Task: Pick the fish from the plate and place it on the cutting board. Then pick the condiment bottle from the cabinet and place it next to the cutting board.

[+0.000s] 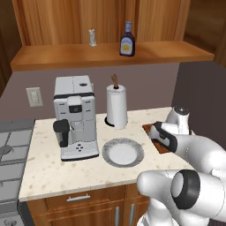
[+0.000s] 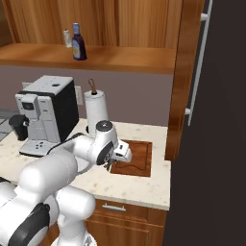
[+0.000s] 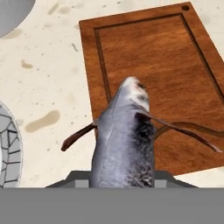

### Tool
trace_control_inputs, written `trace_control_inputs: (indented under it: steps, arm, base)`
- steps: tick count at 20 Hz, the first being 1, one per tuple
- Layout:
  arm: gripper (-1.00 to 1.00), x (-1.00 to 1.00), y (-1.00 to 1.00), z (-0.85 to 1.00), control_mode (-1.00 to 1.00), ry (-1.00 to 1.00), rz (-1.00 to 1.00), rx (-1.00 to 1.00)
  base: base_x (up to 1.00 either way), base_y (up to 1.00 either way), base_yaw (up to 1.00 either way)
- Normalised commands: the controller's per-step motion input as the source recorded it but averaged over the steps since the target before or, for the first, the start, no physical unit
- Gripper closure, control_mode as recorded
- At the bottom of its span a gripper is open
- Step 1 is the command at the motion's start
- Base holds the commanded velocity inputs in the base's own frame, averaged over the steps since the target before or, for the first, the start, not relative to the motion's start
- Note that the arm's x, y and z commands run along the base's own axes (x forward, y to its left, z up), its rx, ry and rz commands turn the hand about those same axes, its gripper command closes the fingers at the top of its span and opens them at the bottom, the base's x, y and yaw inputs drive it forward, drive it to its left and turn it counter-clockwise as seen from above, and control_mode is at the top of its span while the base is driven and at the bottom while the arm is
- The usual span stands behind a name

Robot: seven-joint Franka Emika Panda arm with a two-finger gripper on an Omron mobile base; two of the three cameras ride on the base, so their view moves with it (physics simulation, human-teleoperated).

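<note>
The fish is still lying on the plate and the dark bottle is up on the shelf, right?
Not quite. The hand view shows the fish held in the gripper over the cutting board; the plate is bare. The dark bottle is on the shelf.

A white and black coffee machine [image 1: 75, 117] is seen on the speckled beige countertop [image 1: 44, 170], with a paper towel roll [image 1: 116, 106] upright just beside it. A small clear shaker [image 1: 92, 37] is set on the shelf above. A wall outlet [image 1: 34, 96] and a stove [image 1: 11, 150] are seen at the left.
</note>
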Motion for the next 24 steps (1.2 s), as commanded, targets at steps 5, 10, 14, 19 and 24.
trace_control_inputs:
  steps: [5,10,14,19,24]
  arm:
    - [1.0,0.11,-0.17,0.0,-1.0,0.0,0.0,0.0]
    - [1.0,0.15,-0.17,0.0,-1.0,0.0,0.0,0.0]
    - [1.0,0.15,-0.15,0.0,-1.0,0.0,0.0,0.0]
    - [1.0,0.19,-0.12,0.0,-1.0,0.0,0.0,0.0]
    - [1.0,0.23,-0.08,-0.08,-1.0,0.0,0.0,0.0]
  base:
    - [0.0,0.0,0.0]
    - [0.0,0.0,0.0]
    - [0.0,0.0,0.0]
    - [0.0,0.0,0.0]
    - [0.0,0.0,0.0]
